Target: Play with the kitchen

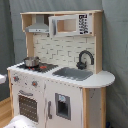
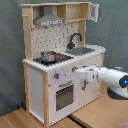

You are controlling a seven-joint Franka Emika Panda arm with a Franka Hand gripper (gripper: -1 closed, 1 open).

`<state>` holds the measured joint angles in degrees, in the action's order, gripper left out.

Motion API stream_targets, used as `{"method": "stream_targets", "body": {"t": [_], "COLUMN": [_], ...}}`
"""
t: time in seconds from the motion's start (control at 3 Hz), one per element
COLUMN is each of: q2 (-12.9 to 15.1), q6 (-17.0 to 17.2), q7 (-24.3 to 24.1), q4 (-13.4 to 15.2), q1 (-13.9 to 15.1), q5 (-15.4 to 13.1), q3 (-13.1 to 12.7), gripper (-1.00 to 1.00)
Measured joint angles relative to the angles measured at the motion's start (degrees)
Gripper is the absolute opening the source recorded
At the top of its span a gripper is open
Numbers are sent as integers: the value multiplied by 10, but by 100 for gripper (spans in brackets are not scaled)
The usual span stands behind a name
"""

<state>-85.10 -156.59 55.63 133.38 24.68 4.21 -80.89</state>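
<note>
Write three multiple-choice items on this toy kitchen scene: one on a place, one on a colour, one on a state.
1. Where does the pot stand?
A. on the stovetop
B. in the sink
C. on the floor

2. What colour is the faucet?
A. red
B. black
C. white

3. How is the oven door?
A. hanging open
B. removed
C. closed

Answers:
1 A, both exterior views show it on the stovetop beside the sink.
2 B, it arches dark over the sink.
3 C, it sits flush with the kitchen front, with the robot arm near the knobs.
</note>
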Motion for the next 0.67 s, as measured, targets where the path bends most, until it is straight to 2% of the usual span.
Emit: {"method": "stream_targets", "body": {"t": [0.67], "q2": [-13], "q6": [46], "q7": [-8], "q4": [-7], "q1": [-24], "q5": [-12], "q3": [107], "gripper": [100]}}
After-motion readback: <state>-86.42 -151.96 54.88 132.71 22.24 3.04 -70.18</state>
